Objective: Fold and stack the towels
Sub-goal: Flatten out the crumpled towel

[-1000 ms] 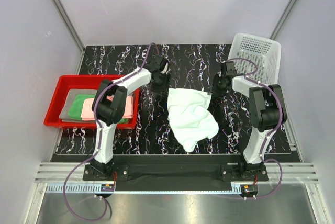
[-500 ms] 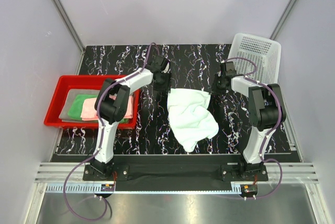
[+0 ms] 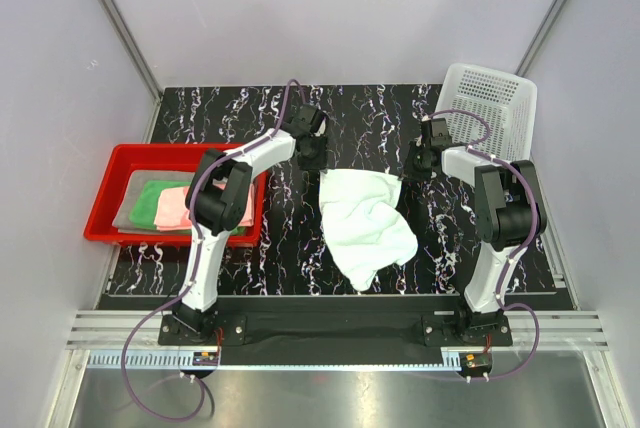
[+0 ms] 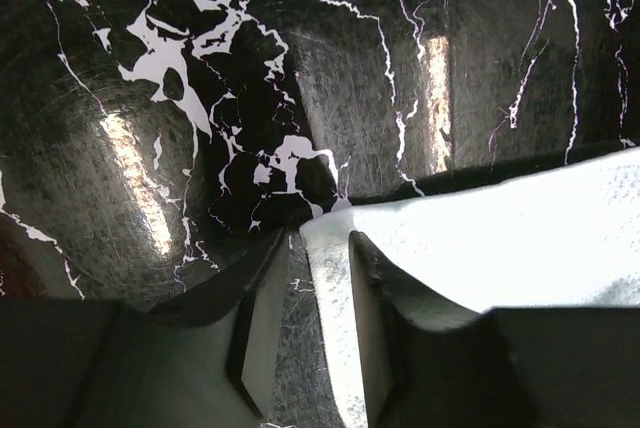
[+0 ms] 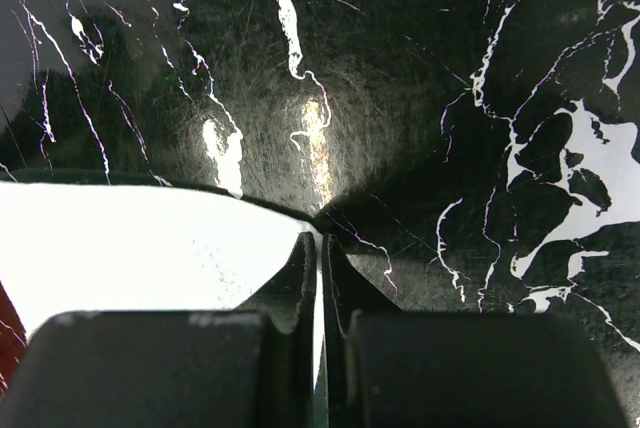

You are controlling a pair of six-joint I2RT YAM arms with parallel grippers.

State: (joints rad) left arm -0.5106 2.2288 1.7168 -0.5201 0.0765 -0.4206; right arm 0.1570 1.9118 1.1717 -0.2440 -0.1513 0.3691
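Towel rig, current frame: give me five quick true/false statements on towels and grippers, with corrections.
1. The pale towel lies spread on the table. True.
2. The right gripper is shut on a far corner of that towel. True.
3. The left gripper has its fingers apart, with the towel's other far corner between them. True.
4. The pink towel lies in the white basket. False: it lies in the red tray, with the green towel.
5. The left gripper hangs over the red tray. False: it is at the pale towel's corner.

Lab cell — white panelled walls [image 3: 330,8]
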